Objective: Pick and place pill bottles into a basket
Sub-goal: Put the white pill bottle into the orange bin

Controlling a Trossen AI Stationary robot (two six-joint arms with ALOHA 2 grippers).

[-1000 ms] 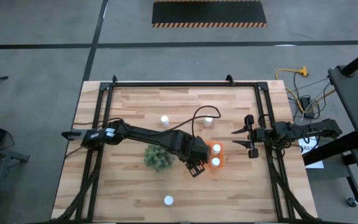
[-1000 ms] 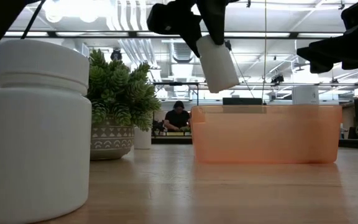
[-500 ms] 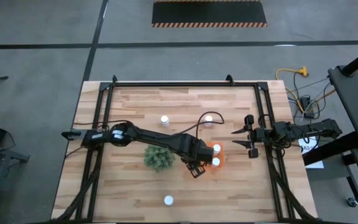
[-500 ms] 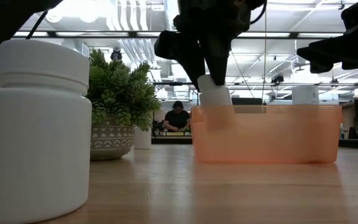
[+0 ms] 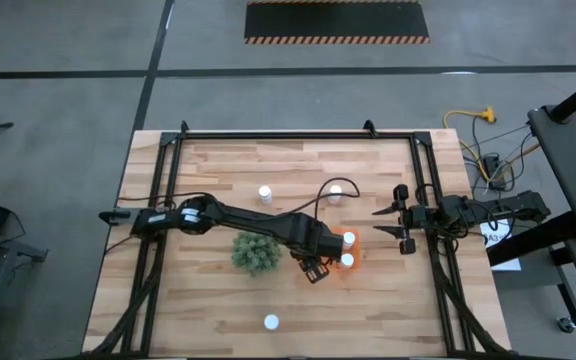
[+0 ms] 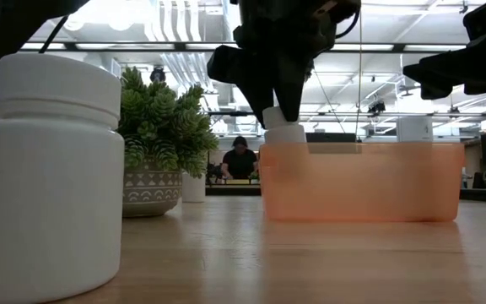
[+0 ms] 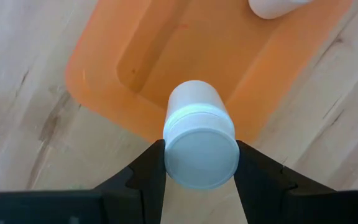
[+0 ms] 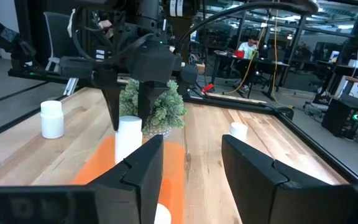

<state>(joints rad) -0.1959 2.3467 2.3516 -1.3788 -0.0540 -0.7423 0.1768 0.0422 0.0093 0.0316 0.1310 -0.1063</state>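
The table was pale wood with visible grain and a smooth, faintly shiny finish. The basket looked like translucent orange plastic, smooth-walled. The bottle held between the left gripper's matt black fingers was smooth white plastic with a slight sheen. The plant's pot looked matt, patterned ceramic.

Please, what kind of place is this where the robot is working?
Probably a robotics lab or open workshop floor. The wooden table sits in a metal frame on grey concrete, a hazard-striped mat lies on the floor beyond it, and a person sits at a desk under exposed ceiling ducts.
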